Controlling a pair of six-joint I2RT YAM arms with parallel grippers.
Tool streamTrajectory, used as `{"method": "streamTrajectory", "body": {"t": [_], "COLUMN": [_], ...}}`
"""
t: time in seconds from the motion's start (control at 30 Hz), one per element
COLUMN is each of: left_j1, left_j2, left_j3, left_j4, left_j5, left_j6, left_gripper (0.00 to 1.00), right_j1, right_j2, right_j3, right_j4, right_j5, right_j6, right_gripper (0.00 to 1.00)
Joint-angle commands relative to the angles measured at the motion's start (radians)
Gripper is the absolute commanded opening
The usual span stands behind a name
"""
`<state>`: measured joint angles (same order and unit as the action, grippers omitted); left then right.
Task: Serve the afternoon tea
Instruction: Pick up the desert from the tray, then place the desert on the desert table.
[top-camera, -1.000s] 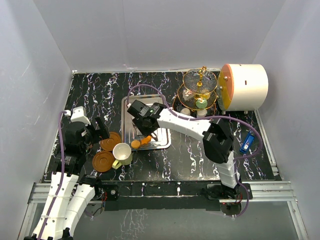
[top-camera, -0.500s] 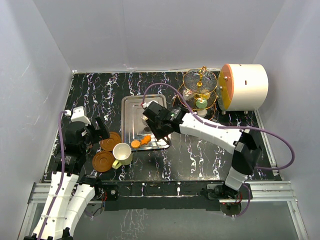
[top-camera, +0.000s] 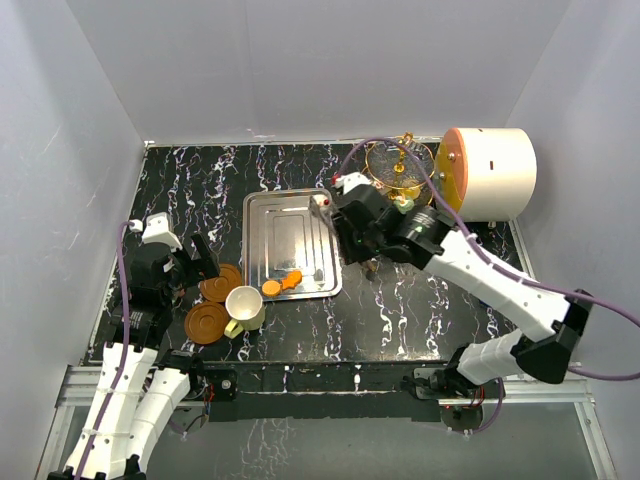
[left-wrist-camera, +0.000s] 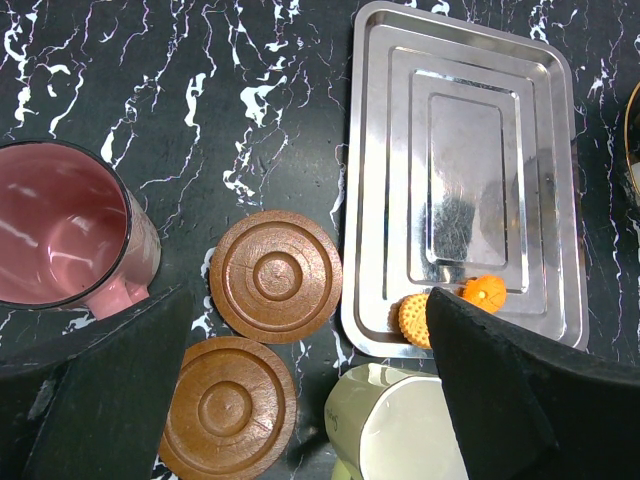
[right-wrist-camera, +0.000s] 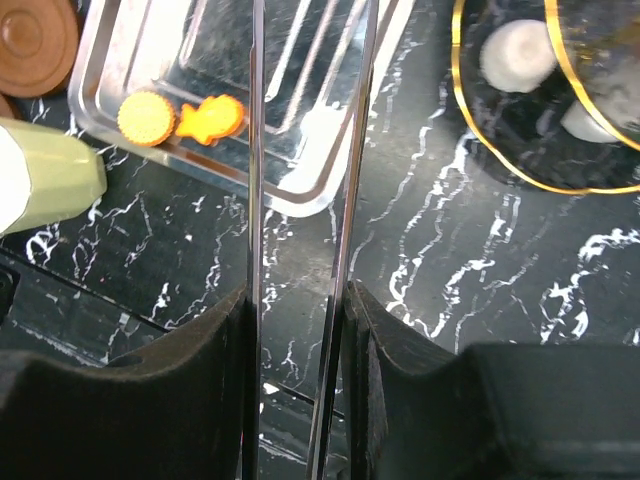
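Right tool (right-wrist-camera: 298, 300) pinches steel tongs (right-wrist-camera: 257, 150), whose narrow blades run lengthwise over the far right corner of the tray (right-wrist-camera: 150, 50). In that tray a fish-shaped orange cake (right-wrist-camera: 210, 117) lies lengthwise along the near rim, just beside a round yellow cake (right-wrist-camera: 146, 116). Left tool (left-wrist-camera: 308, 300) is spread wide, holding nothing, near two brown saucers (left-wrist-camera: 275, 275) on the tabletop (left-wrist-camera: 150, 100)

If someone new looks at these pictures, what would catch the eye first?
The big white cylinder with an orange end stands out first, at the far right of the table, with the gold-framed glass tier stand just to its left. Next comes the shiny steel tray in the middle, holding two small orange cakes at its near edge.
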<state>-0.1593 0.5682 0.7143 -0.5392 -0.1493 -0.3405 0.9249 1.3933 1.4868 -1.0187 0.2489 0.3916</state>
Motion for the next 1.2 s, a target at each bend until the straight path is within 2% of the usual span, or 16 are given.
{"method": "streamTrajectory", "body": {"t": [0.0,0.17,0.43,1.17], "left_j1": [-0.002,-0.002,-0.002,-0.003], "left_j2": [0.001,0.002,0.006,0.004], "left_j3": [0.027,0.026,0.028,0.026], "left_j4": [0.003,0.005,0.003,0.007], "left_j5": [0.004,0.006,0.008,0.016], "left_j6": [0.008,0.008,0.008,0.010], "left_gripper": [0.99,0.99,0.99,0.99], "right_j1": [-0.065,-0.134,-0.278,-0.403], "right_j2": [-0.092,-0.148,-0.190,-0.142], "right_j3": [-0.017,-0.038,-0.055,-0.079], "right_j4": [-0.033,-0.072,-0.065,-0.055], "right_j5": [0.029,0.011,-0.099,-0.101], "right_j6": [0.002,-0.026,-0.111,-0.151], "right_gripper": [0.26,0.27,0.27,0.26]}}
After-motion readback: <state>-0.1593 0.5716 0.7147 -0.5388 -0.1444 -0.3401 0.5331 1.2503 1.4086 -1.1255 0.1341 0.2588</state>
